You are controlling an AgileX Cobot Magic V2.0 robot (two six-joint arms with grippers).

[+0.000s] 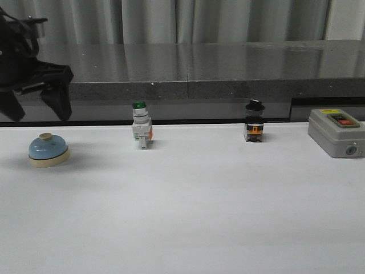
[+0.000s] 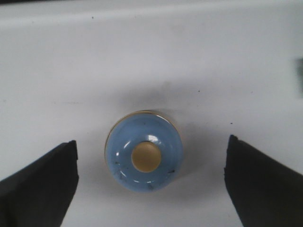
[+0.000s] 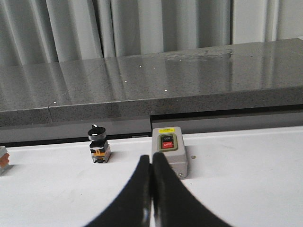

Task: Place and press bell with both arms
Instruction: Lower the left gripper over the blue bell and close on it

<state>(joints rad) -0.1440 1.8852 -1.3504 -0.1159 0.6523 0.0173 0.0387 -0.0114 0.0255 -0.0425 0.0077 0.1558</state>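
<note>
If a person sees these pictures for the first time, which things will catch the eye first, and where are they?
First the light-blue bell at the table's left side, with the open left gripper hanging above it, one finger on each side, not touching. Next, the row behind: a green-capped switch, a black-capped switch, and a grey control box at the far right.
</note>
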